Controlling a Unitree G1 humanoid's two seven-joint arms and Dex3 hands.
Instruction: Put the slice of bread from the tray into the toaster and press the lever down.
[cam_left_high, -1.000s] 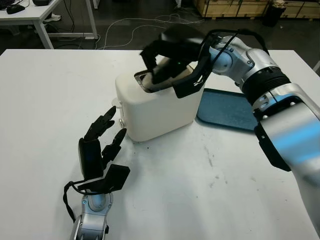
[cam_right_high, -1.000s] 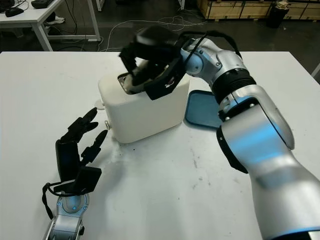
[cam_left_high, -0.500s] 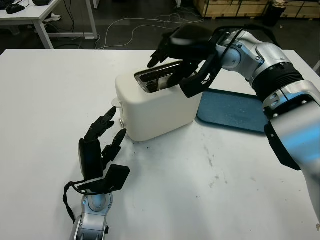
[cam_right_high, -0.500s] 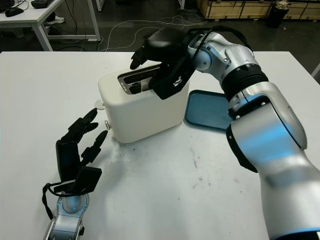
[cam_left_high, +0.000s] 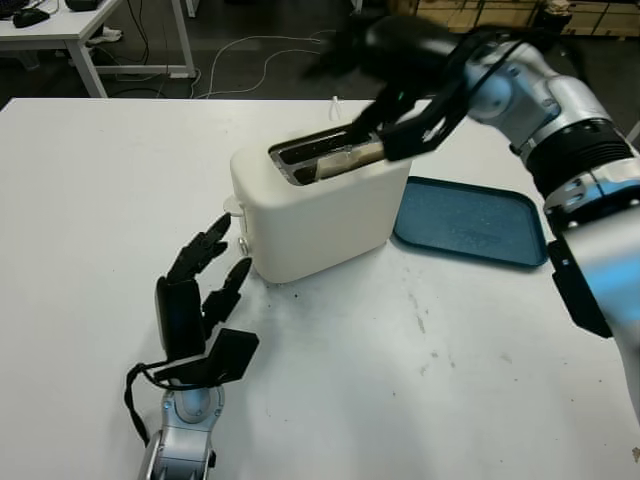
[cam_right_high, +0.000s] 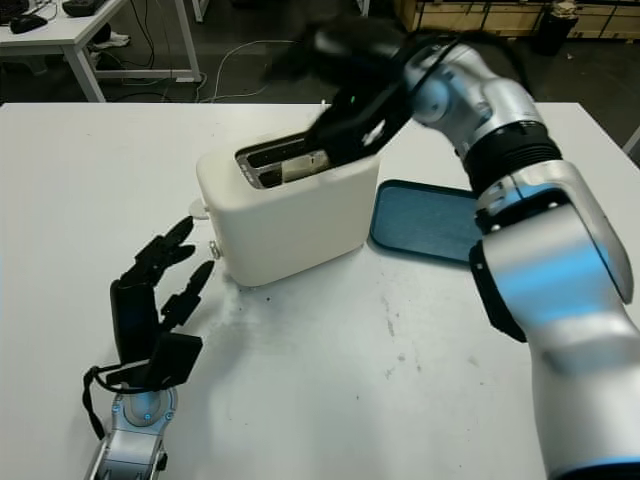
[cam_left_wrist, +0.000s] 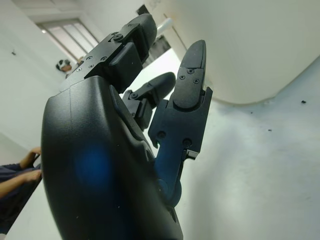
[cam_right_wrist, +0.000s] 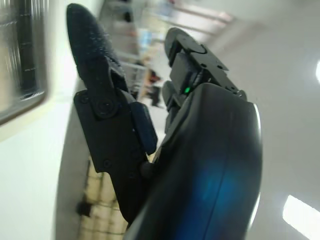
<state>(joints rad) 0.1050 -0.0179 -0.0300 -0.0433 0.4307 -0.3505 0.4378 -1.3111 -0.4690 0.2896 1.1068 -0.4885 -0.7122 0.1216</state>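
The right hand above the toaster is smeared by motion, so its fingers cannot be told apart, and it crosses the back end of the toaster's top and hides that end of the slot. Only the pale top edge of the bread shows in the slot, the rest being sunk inside the toaster. The lever on the toaster's end toward the desk's left edge is a small white tab just above the left hand's fingertips, and it is up.
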